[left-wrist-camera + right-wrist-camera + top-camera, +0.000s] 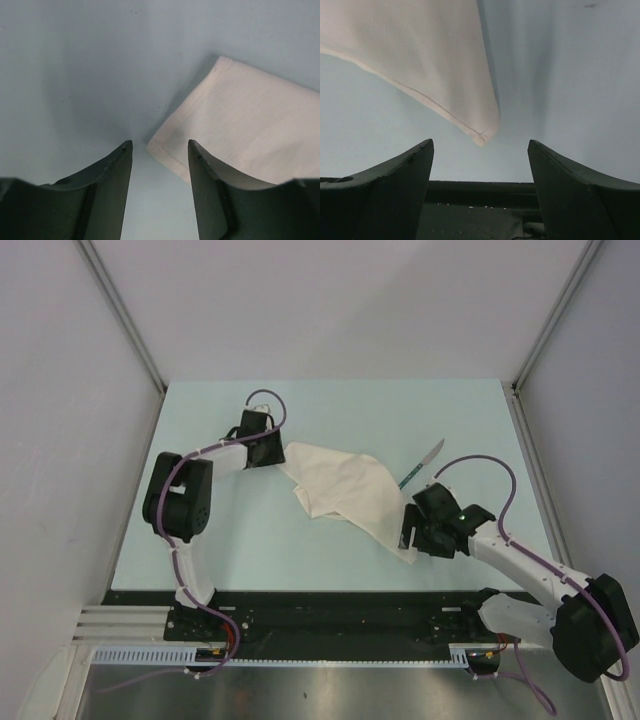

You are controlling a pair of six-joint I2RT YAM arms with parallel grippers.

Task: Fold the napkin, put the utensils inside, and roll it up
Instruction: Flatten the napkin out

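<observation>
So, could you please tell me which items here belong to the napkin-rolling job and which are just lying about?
For the job: large white cloth napkin; small knife with teal handle and silver blade.
Just there: pale green tabletop; grey side walls.
</observation>
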